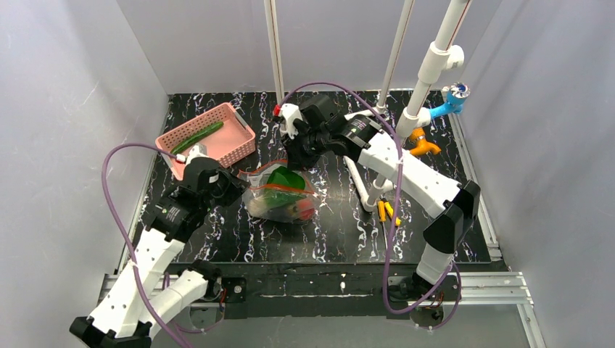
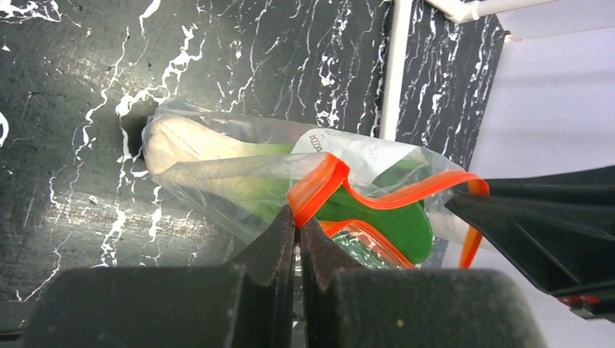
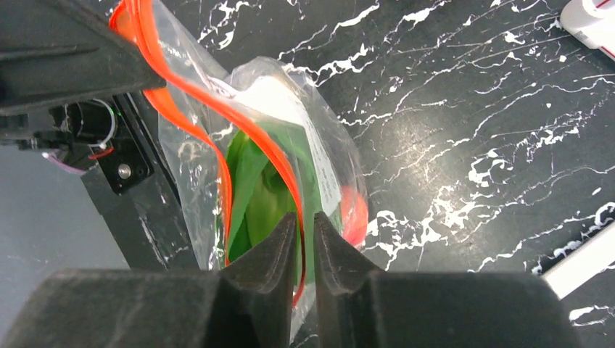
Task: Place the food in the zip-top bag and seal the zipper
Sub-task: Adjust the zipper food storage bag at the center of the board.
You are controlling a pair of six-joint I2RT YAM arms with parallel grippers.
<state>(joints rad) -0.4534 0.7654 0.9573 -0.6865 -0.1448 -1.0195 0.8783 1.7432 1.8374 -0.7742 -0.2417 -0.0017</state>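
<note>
The zip-top bag (image 1: pixel 279 190) lies mid-table, its mouth open between my two grippers. Inside it are the bok choy (image 2: pixel 196 145), whose green leaves show in the right wrist view (image 3: pixel 254 181), and the tomato (image 1: pixel 307 210). I cannot make out the eggplant. The cucumber (image 1: pixel 197 136) lies in the pink basket (image 1: pixel 236 134). My left gripper (image 1: pixel 238 187) is shut on the zipper (image 2: pixel 377 199) at the bag's left end (image 2: pixel 297 217). My right gripper (image 1: pixel 296 158) is slightly open around the zipper's (image 3: pixel 188 94) far edge (image 3: pixel 304 221).
Yellow-handled tools (image 1: pixel 386 210) lie right of the bag beside a white pipe (image 1: pixel 362 185). Orange (image 1: pixel 423 143) and blue (image 1: pixel 453 98) fittings sit on the pipe frame at the back right. The pink basket stands at the back left.
</note>
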